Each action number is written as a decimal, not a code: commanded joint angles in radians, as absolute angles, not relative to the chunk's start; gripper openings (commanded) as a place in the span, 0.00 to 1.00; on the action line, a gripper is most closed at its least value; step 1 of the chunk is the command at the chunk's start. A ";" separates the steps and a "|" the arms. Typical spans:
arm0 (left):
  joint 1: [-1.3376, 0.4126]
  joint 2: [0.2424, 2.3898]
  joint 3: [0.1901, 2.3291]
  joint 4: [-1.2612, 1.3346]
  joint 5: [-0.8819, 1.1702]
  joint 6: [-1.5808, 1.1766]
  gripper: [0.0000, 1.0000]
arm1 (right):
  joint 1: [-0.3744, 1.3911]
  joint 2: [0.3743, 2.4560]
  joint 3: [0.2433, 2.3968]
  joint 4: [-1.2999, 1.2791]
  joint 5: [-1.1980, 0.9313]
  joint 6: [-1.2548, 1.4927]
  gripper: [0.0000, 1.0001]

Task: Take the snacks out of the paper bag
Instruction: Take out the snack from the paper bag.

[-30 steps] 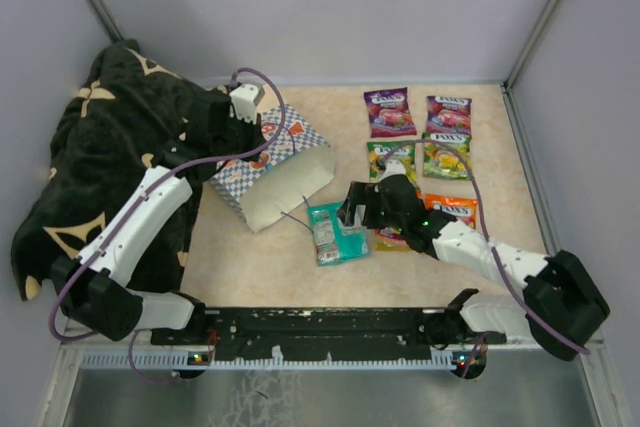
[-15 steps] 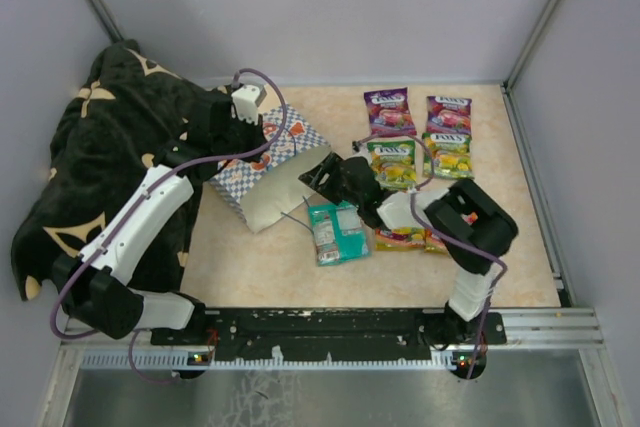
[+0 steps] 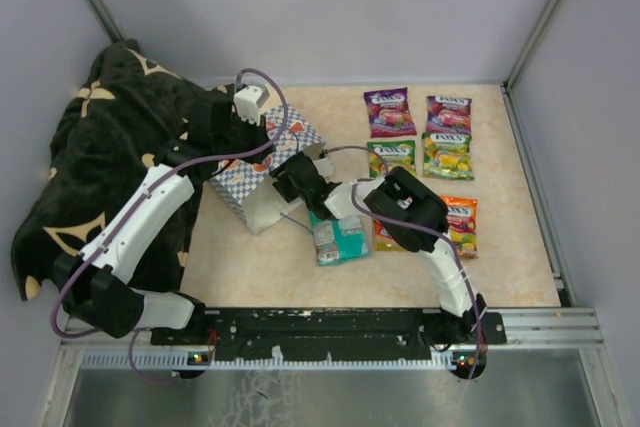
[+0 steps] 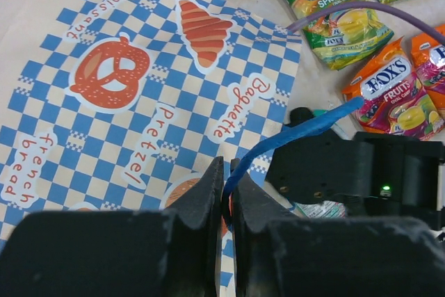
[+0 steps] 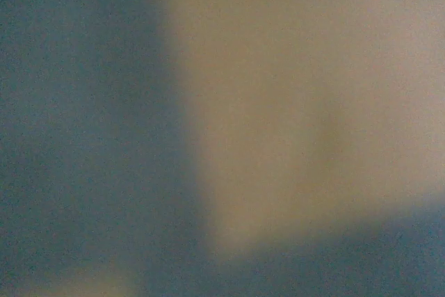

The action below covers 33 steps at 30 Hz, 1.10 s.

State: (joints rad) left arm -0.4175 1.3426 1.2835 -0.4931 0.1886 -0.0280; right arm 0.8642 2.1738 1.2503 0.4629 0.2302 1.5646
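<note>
Blocking the paper bag's [image 3: 232,185] mouth is the right arm [image 3: 405,209]; blanket [image 3: 100,147] alongside.

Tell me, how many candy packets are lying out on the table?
7: two purple farthest back, two green before them, two orange beside the right arm, one teal near the paper bag. Others may be hidden.

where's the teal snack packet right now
In the top view, the teal packet lies flat on the table near its middle, just to the right of the paper bag and its open mouth.
</note>
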 commanded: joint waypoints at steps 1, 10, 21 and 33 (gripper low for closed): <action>-0.409 1.338 1.310 -0.464 0.241 -0.042 0.12 | 0.882 2.263 1.441 0.260 0.383 1.668 0.60; -0.409 1.346 1.313 -0.457 0.285 -0.047 0.12 | 0.884 2.428 1.701 0.029 0.481 1.720 0.59; -0.409 1.357 1.313 -0.454 0.302 -0.051 0.12 | 0.887 2.627 1.967 0.097 0.434 1.645 0.27; -0.405 1.368 1.316 -0.464 0.257 -0.040 0.12 | 0.885 2.318 1.564 0.298 0.379 1.424 0.00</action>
